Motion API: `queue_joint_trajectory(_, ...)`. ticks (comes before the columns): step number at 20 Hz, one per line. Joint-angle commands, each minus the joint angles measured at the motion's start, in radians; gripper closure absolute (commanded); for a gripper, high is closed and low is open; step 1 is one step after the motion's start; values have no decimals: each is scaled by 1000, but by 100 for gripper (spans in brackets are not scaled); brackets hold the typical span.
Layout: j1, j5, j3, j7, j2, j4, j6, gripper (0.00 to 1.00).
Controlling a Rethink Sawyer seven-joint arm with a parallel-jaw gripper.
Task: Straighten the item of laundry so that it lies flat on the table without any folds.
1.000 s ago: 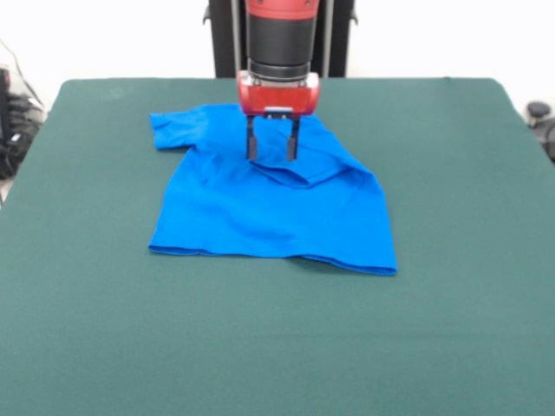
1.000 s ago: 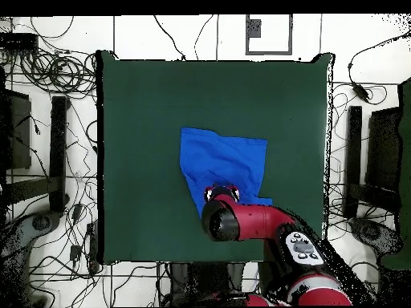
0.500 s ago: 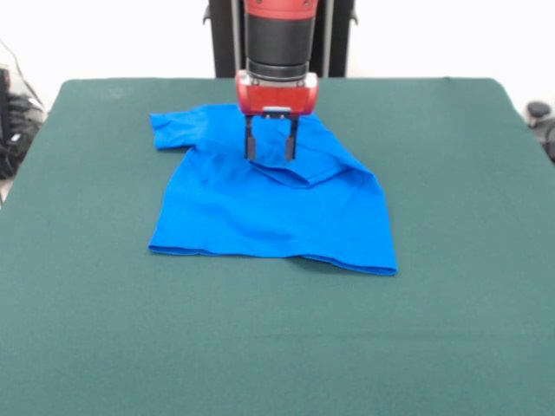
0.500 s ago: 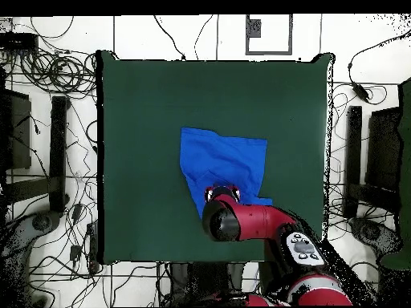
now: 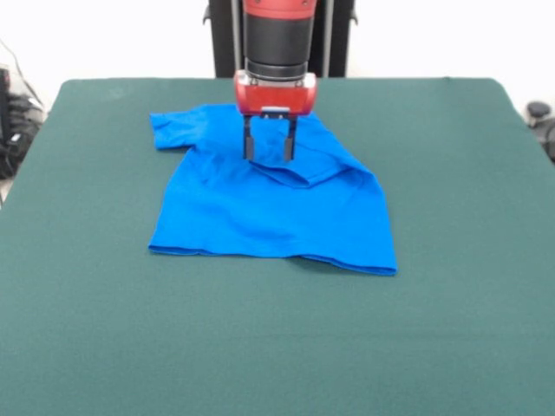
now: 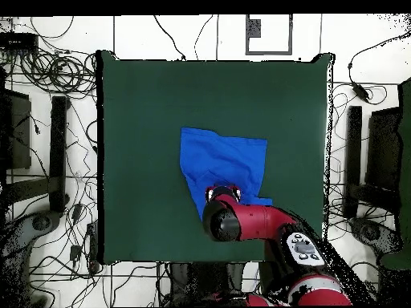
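Observation:
The item of laundry, a bright blue T-shirt (image 5: 260,208) (image 6: 225,160), is spread on the green table (image 5: 277,347) (image 6: 144,120). One sleeve sticks out at the far left in the front view. The other side is folded over onto the chest, making a raised flap near the collar. My gripper (image 5: 270,152) hangs open just over that folded flap, its two dark fingers (image 5: 250,143) apart with nothing between them. In the overhead view the red arm (image 6: 241,220) covers the shirt's edge nearest the robot.
Cables and dark stands lie on the floor around the table in the overhead view, all beyond its edges. Bare green cloth surrounds the shirt on every side, widest toward the camera in the front view.
The gripper has crept very slightly toward the left of the front view at the same height. The shirt has not moved.

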Motion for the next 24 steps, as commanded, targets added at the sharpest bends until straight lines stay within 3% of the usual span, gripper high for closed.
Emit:
queue_joint_trajectory(1, 38, 3, 40, 138, 98, -67, -80, 0)
queue_joint_trajectory(18, 69, 18, 13, 147, 148, -72, -147, 0)
queue_joint_trajectory(23, 45, -5, 38, 132, 147, -78, -151, 0)
queue_joint_trajectory(24, 36, -12, 47, 128, 147, -79, -154, 100)
